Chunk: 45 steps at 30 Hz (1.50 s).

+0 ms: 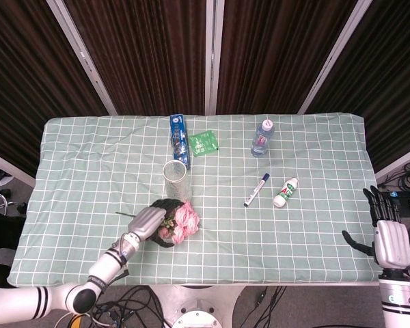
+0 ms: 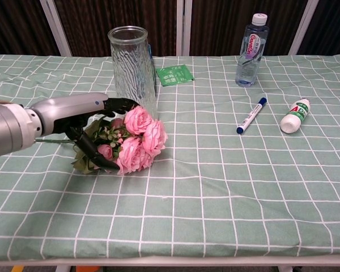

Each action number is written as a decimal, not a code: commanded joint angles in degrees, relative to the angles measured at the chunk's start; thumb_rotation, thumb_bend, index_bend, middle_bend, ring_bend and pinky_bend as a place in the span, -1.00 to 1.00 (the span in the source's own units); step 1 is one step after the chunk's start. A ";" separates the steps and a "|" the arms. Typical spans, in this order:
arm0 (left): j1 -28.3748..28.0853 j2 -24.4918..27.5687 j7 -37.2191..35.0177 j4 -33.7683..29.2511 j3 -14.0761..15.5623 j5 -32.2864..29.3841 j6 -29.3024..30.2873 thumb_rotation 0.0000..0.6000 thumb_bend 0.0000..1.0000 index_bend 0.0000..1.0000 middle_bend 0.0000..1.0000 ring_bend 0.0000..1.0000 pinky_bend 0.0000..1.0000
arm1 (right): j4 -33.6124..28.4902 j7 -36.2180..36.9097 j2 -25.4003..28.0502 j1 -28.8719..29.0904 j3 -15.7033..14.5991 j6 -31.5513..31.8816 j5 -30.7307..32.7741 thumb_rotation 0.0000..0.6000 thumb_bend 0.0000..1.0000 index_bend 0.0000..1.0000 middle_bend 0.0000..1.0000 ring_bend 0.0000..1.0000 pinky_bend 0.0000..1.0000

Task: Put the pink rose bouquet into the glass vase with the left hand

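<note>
The pink rose bouquet [image 2: 131, 144] lies on the surface [image 2: 226, 187] (green checked cloth, dark curtains behind) just in front of the glass vase [image 2: 133, 71]. The left hand [image 2: 88, 122] curls around its leafy stems, fingers touching them. The right hand [image 1: 386, 232] hangs spread and empty at the edge.

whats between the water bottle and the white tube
The blue-capped marker lies between the water bottle and the white tube, clearest in the chest view.
</note>
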 commanded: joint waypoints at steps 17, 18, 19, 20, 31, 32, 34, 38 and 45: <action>-3.92 -1.80 0.83 1.90 2.03 -1.93 -0.77 1.00 -1.00 -0.82 -1.00 -1.00 -0.86 | 1.15 0.86 -0.59 -0.12 -0.14 -0.02 0.57 1.00 -0.79 -1.00 -1.00 -1.00 -1.00; -4.05 -1.86 1.12 2.02 2.22 -1.99 -0.65 1.00 -1.00 -0.82 -1.00 -1.00 -0.86 | 1.14 0.86 -0.57 -0.15 -0.15 0.00 0.61 1.00 -0.79 -1.00 -1.00 -1.00 -1.00; -4.20 -1.89 1.51 2.17 2.43 -2.10 -0.56 1.00 -1.00 -0.82 -1.00 -1.00 -0.86 | 1.13 0.84 -0.56 -0.17 -0.14 0.00 0.67 1.00 -0.79 -1.00 -1.00 -1.00 -1.00; -4.48 -1.91 2.12 2.39 2.74 -2.40 -0.60 1.00 -1.00 -0.82 -1.00 -1.00 -0.85 | 1.12 0.83 -0.54 -0.17 -0.15 -0.04 0.73 1.00 -0.79 -1.00 -1.00 -1.00 -1.00; -4.83 -3.49 4.52 3.88 4.29 -4.16 2.26 1.00 -0.95 -0.71 -0.78 -0.82 -0.53 | 1.08 1.49 0.01 -0.08 -0.65 -0.64 0.31 1.00 -0.77 -1.00 -1.00 -1.00 -1.00; -4.63 -3.75 4.64 3.98 4.32 -3.77 3.07 1.00 -0.92 -0.67 -0.72 -0.75 -0.45 | 1.05 1.49 -0.01 -0.08 -0.64 -0.62 0.34 1.00 -0.77 -1.00 -1.00 -1.00 -1.00; -4.07 -4.51 5.06 4.32 4.45 -2.62 5.23 1.00 -0.89 -0.57 -0.60 -0.61 -0.32 | 0.97 1.55 0.00 -0.06 -0.67 -0.64 0.26 1.00 -0.77 -1.00 -1.00 -1.00 -1.00; -3.27 -5.03 5.49 4.48 5.18 -0.91 7.19 1.00 -0.81 -0.33 -0.32 -0.33 -0.04 | 0.89 1.35 0.02 -0.03 -0.70 -0.68 0.30 1.00 -0.77 -1.00 -1.00 -1.00 -1.00; -1.20 -3.51 5.50 2.29 6.20 2.67 11.08 1.00 -0.74 -0.19 -0.18 -0.21 0.09 | 0.61 1.03 0.25 -0.16 -0.62 -0.67 0.76 1.00 -0.77 -1.00 -1.00 -1.00 -1.00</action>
